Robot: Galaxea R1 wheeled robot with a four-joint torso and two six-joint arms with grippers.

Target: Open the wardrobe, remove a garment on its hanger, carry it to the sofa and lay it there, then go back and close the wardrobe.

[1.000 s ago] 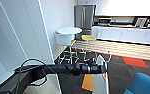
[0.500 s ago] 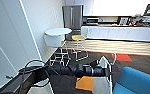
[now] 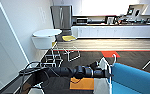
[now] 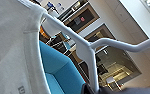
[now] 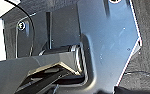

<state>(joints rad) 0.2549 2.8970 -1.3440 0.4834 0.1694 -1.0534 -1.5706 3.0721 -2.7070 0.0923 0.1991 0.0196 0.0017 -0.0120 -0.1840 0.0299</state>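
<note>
left hand (image 3: pixel 108 74) holding white hanger (image 3: pixel 106 65), beside blue sofa (image 3: pixel 136 77), kitchen behind

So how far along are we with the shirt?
Taken out: the left end effector carries the hanger with the white shirt. In hand: bringing it to the blue sofa, right beside it. Left: laying it down and closing the wardrobe.

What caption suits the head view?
Left arm holds the white hanger with the shirt beside the blue sofa.
</note>
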